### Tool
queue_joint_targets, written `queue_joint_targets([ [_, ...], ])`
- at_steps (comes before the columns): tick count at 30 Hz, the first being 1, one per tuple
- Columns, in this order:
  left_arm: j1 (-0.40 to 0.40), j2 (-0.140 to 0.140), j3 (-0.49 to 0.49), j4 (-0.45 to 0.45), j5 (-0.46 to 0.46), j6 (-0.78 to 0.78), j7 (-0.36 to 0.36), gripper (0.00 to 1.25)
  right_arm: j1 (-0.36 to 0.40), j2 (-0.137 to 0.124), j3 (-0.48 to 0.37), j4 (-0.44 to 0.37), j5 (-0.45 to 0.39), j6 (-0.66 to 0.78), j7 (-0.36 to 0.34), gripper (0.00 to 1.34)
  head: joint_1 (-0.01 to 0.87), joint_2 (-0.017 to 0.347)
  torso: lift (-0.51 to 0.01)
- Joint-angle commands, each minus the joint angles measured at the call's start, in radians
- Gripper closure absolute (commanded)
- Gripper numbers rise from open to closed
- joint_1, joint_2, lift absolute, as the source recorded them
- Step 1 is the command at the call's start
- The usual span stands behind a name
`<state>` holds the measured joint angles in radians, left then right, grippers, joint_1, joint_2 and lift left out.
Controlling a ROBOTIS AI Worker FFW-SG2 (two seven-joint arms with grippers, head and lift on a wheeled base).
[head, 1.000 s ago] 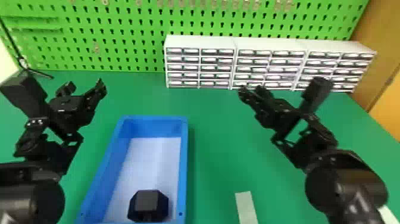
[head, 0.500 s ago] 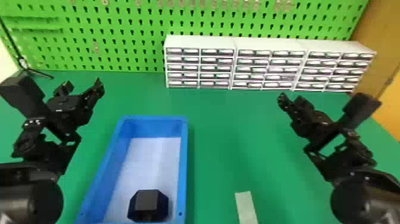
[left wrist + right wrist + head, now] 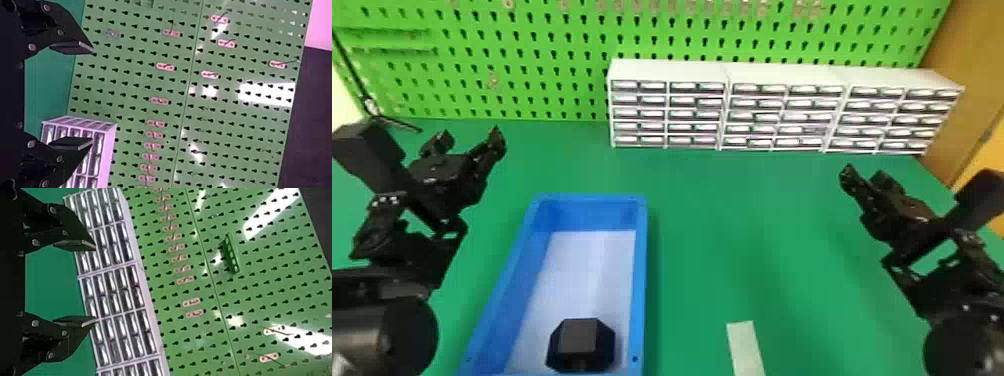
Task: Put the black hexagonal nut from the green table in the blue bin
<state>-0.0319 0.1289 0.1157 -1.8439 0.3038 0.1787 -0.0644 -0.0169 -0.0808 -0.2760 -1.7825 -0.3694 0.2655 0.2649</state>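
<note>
The black nut (image 3: 579, 345) lay inside the blue bin (image 3: 641, 280), at its near end, as the task required. The left gripper (image 3: 92, 95) and right gripper (image 3: 95, 283) stood wide and empty, apart from the bin, presumably because the nut, supported there, needed no grip.

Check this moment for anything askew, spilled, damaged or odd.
Nothing clearly stands out: no spill or damage shows, and the black hexagonal nut lies inside the blue bin, at its near end. The pale strip on the green table looks slightly slanted, probably harmlessly.
</note>
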Motion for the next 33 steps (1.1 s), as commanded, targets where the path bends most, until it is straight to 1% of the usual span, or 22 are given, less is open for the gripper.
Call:
queue_joint_targets([
  [1, -0.003, 0.001, 0.001, 0.000, -0.003, -0.001, 0.000, 0.43, -0.015, 0.003, -0.005, 0.000, 0.014, 0.000, 0.002, 0.59, 0.692, 0.008, -0.097],
  [5, 0.000, 0.001, 0.019, 0.000, -0.003, -0.001, 0.000, 0.43, -0.038, 0.015, 0.008, 0.014, 0.027, 0.006, 0.005, 0.59, 0.692, 0.008, -0.097],
  [8, 0.000, 0.000, 0.021, 0.000, -0.003, 0.001, 0.000, 0.43, -0.048, 0.021, 0.009, 0.017, 0.041, 0.024, 0.025, 0.59, 0.692, 0.008, -0.097],
  [10, 0.000, 0.000, 0.018, 0.000, -0.006, 0.001, 0.000, 0.43, -0.049, 0.016, 0.012, 0.018, 0.044, 0.027, 0.039, 0.59, 0.692, 0.008, -0.097],
  [16, 0.020, 0.000, 0.038, 0.000, 0.012, -0.001, 0.000, 0.43, -0.063, -0.005, 0.060, 0.031, 0.058, 0.034, 0.042, 0.59, 0.692, 0.008, -0.097],
  [19, 0.024, -0.006, 0.042, 0.002, 0.014, 0.001, 0.000, 0.43, -0.071, -0.016, 0.070, 0.034, 0.066, 0.046, 0.042, 0.59, 0.692, 0.008, -0.097],
  [24, 0.032, -0.015, 0.052, 0.002, 0.023, 0.001, 0.000, 0.43, -0.078, -0.019, 0.075, 0.044, 0.075, 0.050, 0.042, 0.59, 0.692, 0.008, -0.097],
  [29, 0.033, -0.015, 0.044, 0.002, 0.021, 0.001, 0.000, 0.43, -0.072, -0.019, 0.072, 0.049, 0.083, 0.061, 0.040, 0.59, 0.692, 0.008, -0.097],
  [33, 0.033, -0.017, 0.039, 0.000, 0.017, 0.002, 0.000, 0.43, -0.086, -0.019, 0.072, 0.066, 0.099, 0.064, 0.040, 0.59, 0.692, 0.008, -0.097],
])
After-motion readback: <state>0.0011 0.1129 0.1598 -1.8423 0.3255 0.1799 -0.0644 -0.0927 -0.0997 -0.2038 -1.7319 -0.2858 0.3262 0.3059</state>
